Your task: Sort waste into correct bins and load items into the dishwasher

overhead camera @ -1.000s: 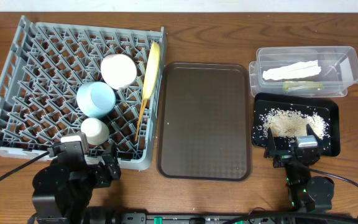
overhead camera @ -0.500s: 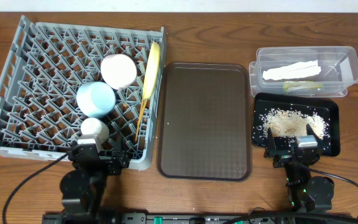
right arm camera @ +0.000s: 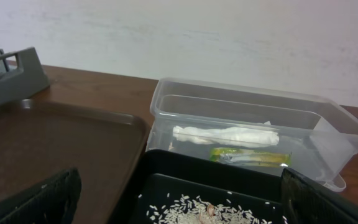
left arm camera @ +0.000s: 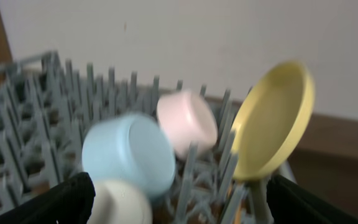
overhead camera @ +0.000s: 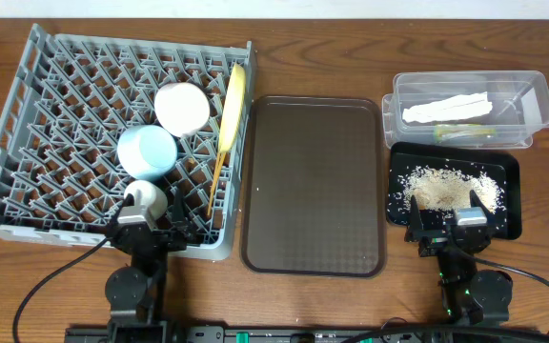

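The grey dish rack holds the yellow plate on edge, the white bowl, the light blue bowl, the off-white cup and the chopsticks. The clear tub holds the white napkin and the green-and-orange wrapper. The black tray holds rice crumbs. My left gripper is open and empty at the rack's front edge, facing the cup and blue bowl. My right gripper is open and empty at the black tray's near edge.
The large brown serving tray lies between the rack and the bins. Both arm bases and their cables sit along the table's front edge. A pale wall stands behind the table in both wrist views.
My left arm has swung right and toward the rack's front edge, close to the cup. The right arm and all objects have stayed put.
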You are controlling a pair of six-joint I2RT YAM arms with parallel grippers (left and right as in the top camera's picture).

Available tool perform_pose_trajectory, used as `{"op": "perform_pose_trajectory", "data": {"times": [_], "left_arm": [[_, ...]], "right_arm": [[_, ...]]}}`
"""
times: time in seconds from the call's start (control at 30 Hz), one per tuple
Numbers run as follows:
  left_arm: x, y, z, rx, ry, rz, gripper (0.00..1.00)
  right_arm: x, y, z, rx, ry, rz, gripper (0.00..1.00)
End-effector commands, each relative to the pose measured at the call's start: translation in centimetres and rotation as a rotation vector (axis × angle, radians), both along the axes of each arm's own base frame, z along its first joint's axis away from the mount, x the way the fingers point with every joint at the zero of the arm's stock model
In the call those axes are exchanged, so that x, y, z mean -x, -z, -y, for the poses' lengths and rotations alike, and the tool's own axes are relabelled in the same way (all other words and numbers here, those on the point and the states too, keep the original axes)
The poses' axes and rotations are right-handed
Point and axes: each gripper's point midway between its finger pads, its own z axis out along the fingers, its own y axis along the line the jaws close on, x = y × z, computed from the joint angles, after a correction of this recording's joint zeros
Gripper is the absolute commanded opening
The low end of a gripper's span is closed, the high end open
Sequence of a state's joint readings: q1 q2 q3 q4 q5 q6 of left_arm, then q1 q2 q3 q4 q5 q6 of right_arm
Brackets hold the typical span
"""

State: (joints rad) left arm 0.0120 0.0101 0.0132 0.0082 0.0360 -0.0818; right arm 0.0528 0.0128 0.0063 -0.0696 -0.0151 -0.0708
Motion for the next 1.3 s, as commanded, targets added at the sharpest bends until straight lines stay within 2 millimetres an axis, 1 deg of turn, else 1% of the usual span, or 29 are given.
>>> {"op": "perform_pose_trajectory", "data": {"times": [0.0, 0.1, 1.27], "left_arm": [[0.1, 1.0, -0.6, -0.028, -0.029, -0.03, 0.91], [0.3, 2.3, -0.6, -0.027, -0.028, -0.085, 0.91], [0.2, 2.2, -0.6, -0.027, -0.028, -0.083, 0.92]], "right_arm": [[0.0, 0.0, -0.3, 0.012, -0.014, 0.001, 0.99], [0.0, 0.0, -0.3, 0.012, -0.014, 0.001, 0.99], [0.0, 0.0, -0.3, 0.012, -0.014, 0.001, 0.99]]}}
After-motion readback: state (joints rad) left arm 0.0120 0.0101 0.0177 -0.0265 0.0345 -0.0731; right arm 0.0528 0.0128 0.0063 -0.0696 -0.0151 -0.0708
